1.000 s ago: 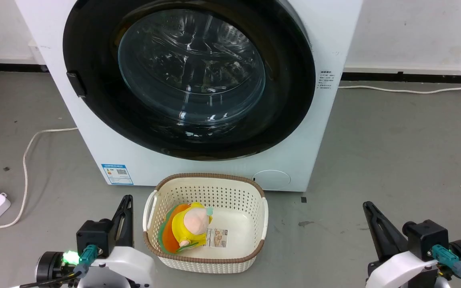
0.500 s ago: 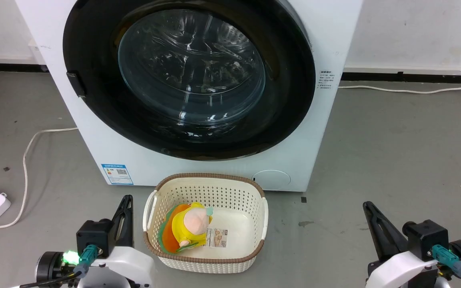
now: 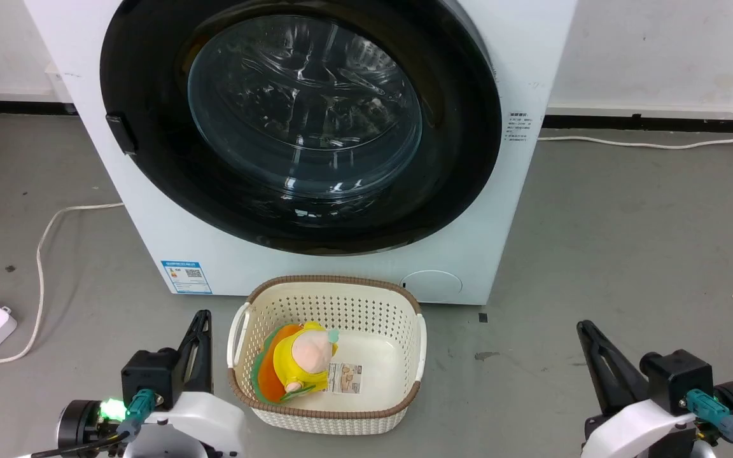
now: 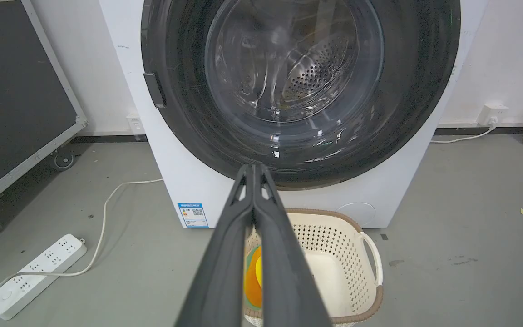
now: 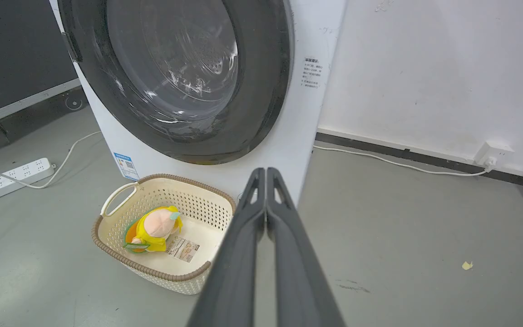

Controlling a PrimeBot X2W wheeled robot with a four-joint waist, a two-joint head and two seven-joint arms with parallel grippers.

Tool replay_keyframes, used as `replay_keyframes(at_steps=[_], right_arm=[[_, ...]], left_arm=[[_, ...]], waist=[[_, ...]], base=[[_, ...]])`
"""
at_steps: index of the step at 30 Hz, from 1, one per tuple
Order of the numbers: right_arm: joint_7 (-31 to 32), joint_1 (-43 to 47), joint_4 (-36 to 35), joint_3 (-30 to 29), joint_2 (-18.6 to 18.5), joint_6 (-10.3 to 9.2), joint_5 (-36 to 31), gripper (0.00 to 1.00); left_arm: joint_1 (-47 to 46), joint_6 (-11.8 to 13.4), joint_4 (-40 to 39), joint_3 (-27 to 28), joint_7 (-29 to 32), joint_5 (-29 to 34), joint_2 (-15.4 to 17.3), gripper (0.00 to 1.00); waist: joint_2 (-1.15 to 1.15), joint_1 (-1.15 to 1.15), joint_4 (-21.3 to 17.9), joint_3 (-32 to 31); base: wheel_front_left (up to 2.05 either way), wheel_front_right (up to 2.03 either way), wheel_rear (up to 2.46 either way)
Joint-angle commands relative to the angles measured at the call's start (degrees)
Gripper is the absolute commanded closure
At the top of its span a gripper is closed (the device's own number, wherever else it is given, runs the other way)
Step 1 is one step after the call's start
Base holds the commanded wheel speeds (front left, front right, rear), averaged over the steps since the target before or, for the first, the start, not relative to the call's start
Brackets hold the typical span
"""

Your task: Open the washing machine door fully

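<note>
The washing machine door (image 3: 150, 159) is seen closed against the front of the washing machine (image 3: 150, 242), ahead of and above both claws and well apart from them. Between the claws, a cream basket (image 3: 328, 280) is set on the floor, just beside the left gripper (image 3: 200, 320) and farther from the right gripper (image 3: 586, 329). A yellow plush toy (image 3: 303, 359) and a printed tag (image 3: 344, 377) are held in it. Both claws are pressed finger to finger, and nothing is gripped.

Top of washing machine door (image 3: 462, 159) out of frame; blue label (image 3: 186, 276) txt illegible.
</note>
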Motion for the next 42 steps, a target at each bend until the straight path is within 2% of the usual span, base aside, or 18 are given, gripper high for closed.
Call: replay_keyframes(at_steps=[1,18,31,42], right_arm=[[-0.01,0.02,0.02,0.00,-0.01,0.01,0.03,0.00],[-2.20,-0.35,0.62,0.02,0.04,0.00,1.98,0.00],[-3.75,-3.40,0.23,-0.19,-1.04,0.00,3.05,0.00],[-2.10,-10.90,-0.53,-0.59,-3.84,-0.01,10.37,0.00]], left_arm=[[-0.02,0.00,0.02,0.00,0.00,-0.07,0.00,0.00],[0.03,0.42,0.35,-1.47,-2.20,-0.97,0.01,0.00],[-1.49,0.79,0.00,-2.94,-3.76,-1.92,0.02,0.00],[-4.30,1.49,-0.72,-4.80,-5.07,-2.82,0.02,0.00]], waist=[[0.00,0.00,0.00,0.00],[0.00,0.00,-0.05,0.12],[0.00,0.00,1.07,3.12],[0.00,0.00,2.69,7.74]], base=[[0.00,0.00,0.00],[0.00,0.00,0.00],[0.00,0.00,0.00],[0.00,0.00,0.00]])
